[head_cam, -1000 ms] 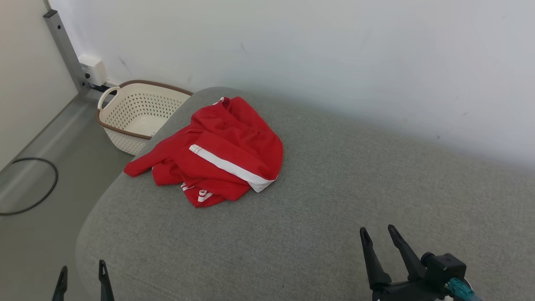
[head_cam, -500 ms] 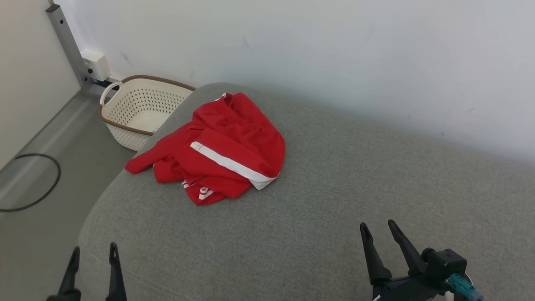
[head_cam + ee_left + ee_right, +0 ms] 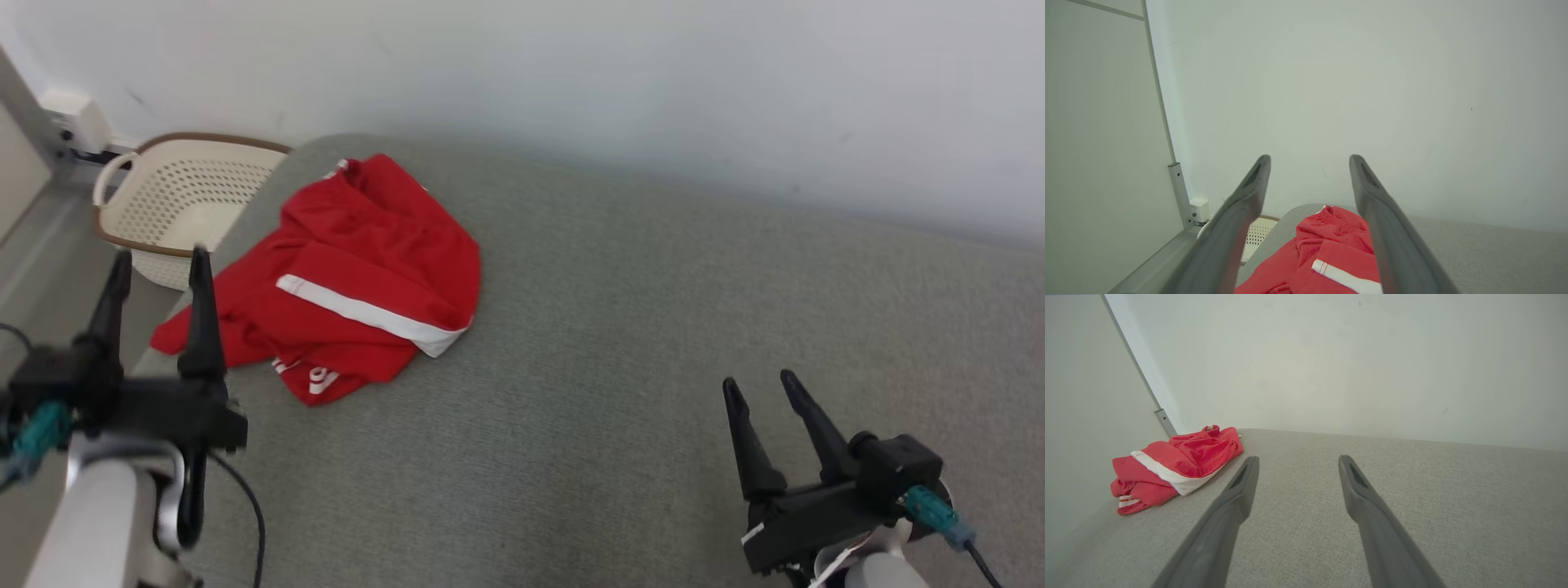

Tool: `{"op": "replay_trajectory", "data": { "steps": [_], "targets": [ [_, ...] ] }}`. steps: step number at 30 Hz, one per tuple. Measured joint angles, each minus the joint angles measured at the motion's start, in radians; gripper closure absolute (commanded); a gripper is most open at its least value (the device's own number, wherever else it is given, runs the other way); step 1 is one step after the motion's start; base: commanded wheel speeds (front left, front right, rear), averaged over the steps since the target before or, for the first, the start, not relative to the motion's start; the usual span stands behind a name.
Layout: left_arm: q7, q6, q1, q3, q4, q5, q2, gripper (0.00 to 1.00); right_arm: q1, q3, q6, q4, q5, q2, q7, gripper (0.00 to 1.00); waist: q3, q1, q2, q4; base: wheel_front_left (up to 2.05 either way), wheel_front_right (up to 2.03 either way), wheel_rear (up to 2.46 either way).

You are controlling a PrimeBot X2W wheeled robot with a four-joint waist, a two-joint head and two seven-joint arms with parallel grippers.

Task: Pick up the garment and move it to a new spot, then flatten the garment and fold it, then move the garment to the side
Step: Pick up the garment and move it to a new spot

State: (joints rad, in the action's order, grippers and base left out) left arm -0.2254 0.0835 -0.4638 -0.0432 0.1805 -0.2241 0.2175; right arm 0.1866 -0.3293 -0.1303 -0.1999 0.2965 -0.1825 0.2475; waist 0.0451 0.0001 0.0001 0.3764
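A crumpled red garment (image 3: pixel 351 278) with a white stripe lies on the grey cushioned surface (image 3: pixel 620 343), near its far left corner. My left gripper (image 3: pixel 159 257) stands open at the left, raised in front of the garment's left edge, nothing between its fingers. In the left wrist view the garment (image 3: pixel 1331 253) lies below and ahead of the open fingers (image 3: pixel 1241 212). My right gripper (image 3: pixel 761 384) is open at the lower right, well clear of the cloth. The right wrist view has the garment (image 3: pixel 1175 465) far off to the left.
A cream perforated basket (image 3: pixel 175 204) with a brown rim stands on the floor beyond the surface's left end. A white wall (image 3: pixel 571 82) runs behind. A metal post (image 3: pixel 1177 192) and a small white box (image 3: pixel 77 118) sit in the left corner.
The head camera has turned and shifted the scene left. My left gripper has risen and come forward toward the garment's left side. The right gripper has hardly moved; the garment lies as before.
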Motion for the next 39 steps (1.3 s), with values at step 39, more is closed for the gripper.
{"op": "replay_trajectory", "data": {
  "steps": [39],
  "targets": [
    [0.445,-0.177,-0.645,-0.107,0.928,-0.021,0.229,0.00,0.138,0.026,0.000,0.037,0.007,-0.011,0.014,0.00,0.293,0.0000,0.0001,-0.417,0.00,0.00,0.00]
  ]
}}
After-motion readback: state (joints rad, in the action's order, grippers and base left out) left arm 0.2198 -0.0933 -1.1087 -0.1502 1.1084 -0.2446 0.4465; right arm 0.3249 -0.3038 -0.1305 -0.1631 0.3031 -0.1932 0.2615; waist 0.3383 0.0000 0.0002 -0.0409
